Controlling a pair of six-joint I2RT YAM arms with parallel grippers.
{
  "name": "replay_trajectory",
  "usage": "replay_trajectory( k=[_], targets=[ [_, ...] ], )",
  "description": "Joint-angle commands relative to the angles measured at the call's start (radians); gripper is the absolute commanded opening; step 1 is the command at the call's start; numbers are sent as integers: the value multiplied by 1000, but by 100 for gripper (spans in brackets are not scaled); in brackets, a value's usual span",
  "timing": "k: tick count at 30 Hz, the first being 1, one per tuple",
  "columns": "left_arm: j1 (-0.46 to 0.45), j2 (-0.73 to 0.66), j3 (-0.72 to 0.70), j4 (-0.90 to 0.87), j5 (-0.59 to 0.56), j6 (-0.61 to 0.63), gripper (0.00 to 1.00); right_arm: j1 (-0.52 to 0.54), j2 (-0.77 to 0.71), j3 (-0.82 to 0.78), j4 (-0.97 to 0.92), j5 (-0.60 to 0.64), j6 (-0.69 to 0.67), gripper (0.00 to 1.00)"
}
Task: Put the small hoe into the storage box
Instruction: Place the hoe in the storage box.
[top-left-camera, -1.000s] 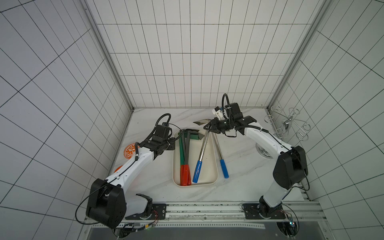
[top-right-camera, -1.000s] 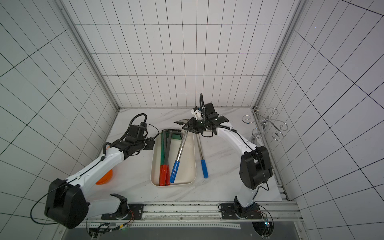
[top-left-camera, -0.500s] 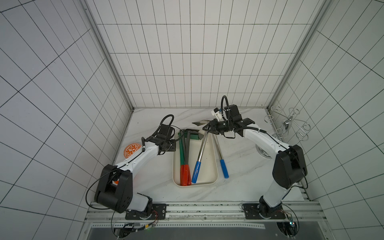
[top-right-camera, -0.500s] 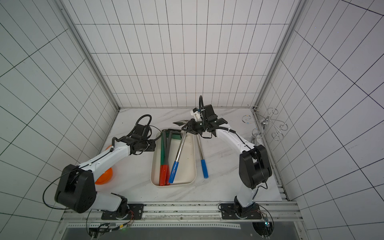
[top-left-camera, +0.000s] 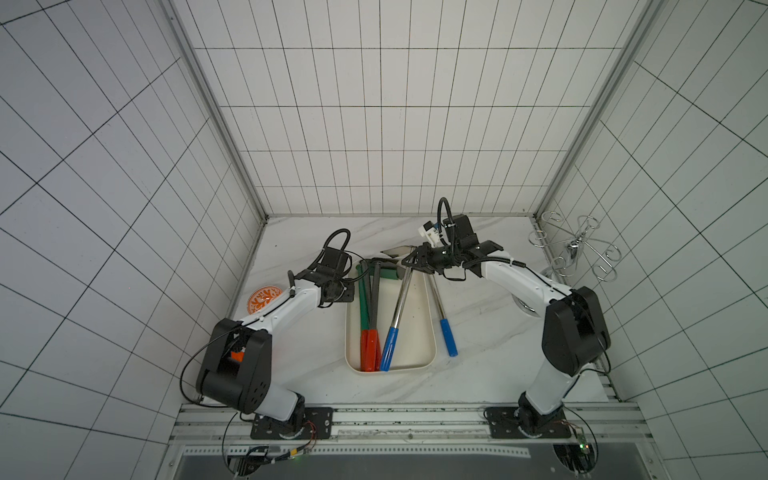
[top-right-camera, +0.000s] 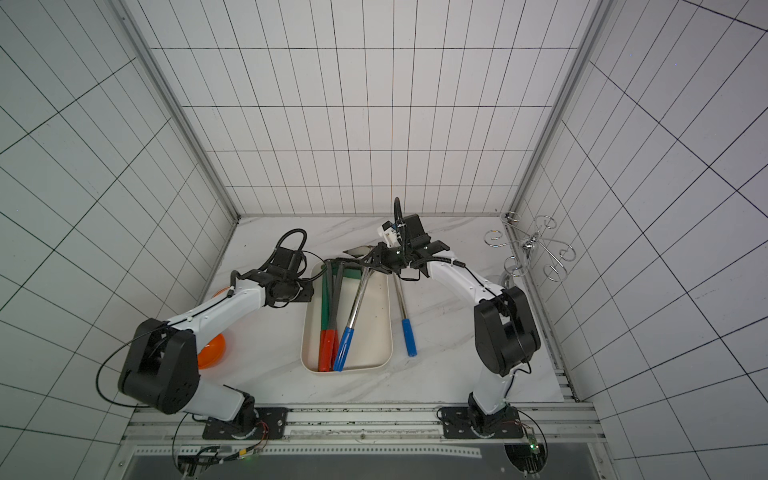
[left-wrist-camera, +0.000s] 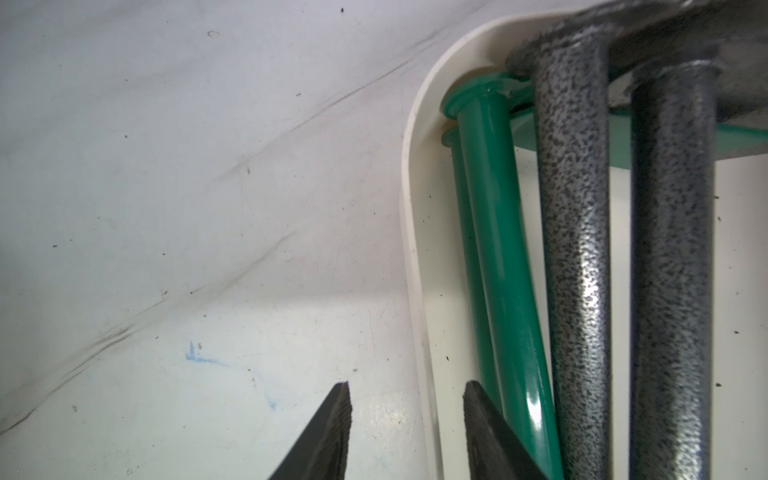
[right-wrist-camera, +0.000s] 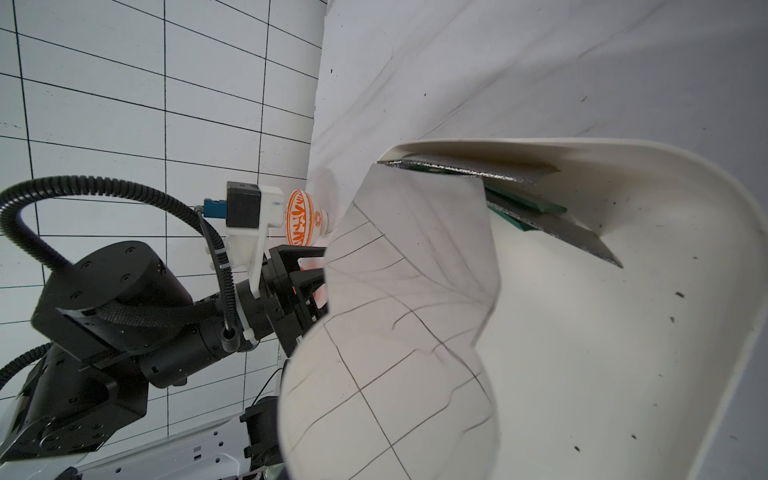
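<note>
Now the right gripper (top-left-camera: 415, 262) pinches tight on the small hoe (top-left-camera: 399, 309), on its shiny stick (top-left-camera: 405, 284) by the blade (top-left-camera: 397, 250), with the blue handle (top-left-camera: 390, 348) down inside the storage box (top-left-camera: 415, 332) in the middle of the worktop (top-left-camera: 478, 370); it looks hard, slippery and head-heavy, so holding near the blade seems best.

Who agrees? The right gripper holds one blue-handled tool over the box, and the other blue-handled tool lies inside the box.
Wrong on the other tool: it lies on the table beside the box, outside it, as both top views show. The right gripper does hold one blue-handled tool over the box.
</note>
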Motion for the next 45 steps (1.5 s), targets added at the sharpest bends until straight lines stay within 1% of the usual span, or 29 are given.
replay_trajectory(
  k=[1,24,37,39,43,45],
  targets=[
    [3,15,30,21,11,-10,46,9,18,-39,50,-31,11,0],
    [3,23,42,29,24,-8,43,13,106,-81,109,-11,9,0],
    [3,32,49,31,28,-5,42,13,174,-122,134,26,-1,0],
    [3,31,51,31,28,-4,42,12,180,-127,130,36,-4,2],
    [3,28,51,30,32,-4,41,14,185,-127,100,69,-17,9],
    [3,28,51,32,32,-3,41,14,183,-119,73,93,-29,16]
  ],
)
